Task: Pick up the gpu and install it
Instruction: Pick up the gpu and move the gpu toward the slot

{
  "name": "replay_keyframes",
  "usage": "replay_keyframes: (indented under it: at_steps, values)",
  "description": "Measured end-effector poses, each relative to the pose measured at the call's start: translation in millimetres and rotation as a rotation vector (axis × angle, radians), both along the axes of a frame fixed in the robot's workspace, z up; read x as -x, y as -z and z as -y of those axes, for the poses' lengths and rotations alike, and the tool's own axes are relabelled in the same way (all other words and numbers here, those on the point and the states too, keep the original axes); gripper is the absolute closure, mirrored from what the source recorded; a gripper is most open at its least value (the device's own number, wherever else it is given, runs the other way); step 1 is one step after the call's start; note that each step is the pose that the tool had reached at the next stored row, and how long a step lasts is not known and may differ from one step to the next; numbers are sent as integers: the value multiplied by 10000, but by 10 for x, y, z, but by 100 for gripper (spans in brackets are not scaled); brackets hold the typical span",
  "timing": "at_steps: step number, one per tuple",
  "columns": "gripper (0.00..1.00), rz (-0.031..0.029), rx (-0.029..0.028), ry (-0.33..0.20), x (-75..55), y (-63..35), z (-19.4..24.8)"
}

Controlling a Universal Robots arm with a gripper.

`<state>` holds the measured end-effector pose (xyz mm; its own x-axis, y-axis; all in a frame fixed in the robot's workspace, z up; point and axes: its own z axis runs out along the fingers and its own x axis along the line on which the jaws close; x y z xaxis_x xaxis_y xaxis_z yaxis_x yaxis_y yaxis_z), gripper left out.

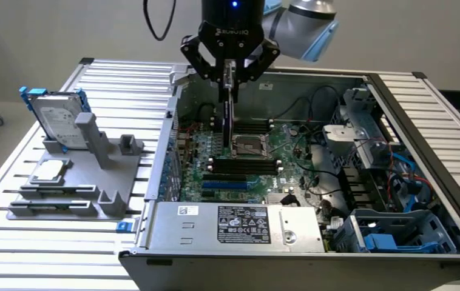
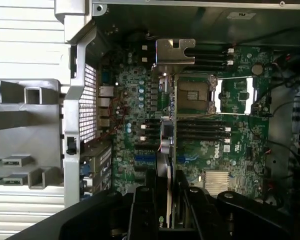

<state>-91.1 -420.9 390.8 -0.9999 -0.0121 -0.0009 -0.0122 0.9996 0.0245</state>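
The gpu point(image 1: 228, 118) hangs edge-down from my gripper point(image 1: 228, 79), which is shut on its upper edge. It is a thin dark card held upright over the open computer case point(image 1: 360, 82), its lower end above the motherboard point(image 1: 290, 167) near the CPU socket point(image 1: 251, 144). In the wrist view the gpu point(image 2: 166, 145) appears edge-on between my fingers point(image 2: 142, 200), with its silver metal bracket point(image 2: 175, 51) at the far end. The card is not touching the board.
A silver hard drive with blue rails point(image 1: 56, 118) stands on a grey fixture point(image 1: 80, 182) at the exterior view's left. Inside the case are black memory slots point(image 1: 246, 165), blue expansion slots point(image 1: 226, 180), the power supply point(image 1: 242, 224), cables and drive cages point(image 1: 375, 157).
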Motion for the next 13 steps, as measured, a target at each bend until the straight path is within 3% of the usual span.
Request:
replay_keyframes:
  at_steps: [8,13]
  values:
    - [73,0,0,62,-130,146,-68]
    - [73,1,0,82,-232,226,-79]
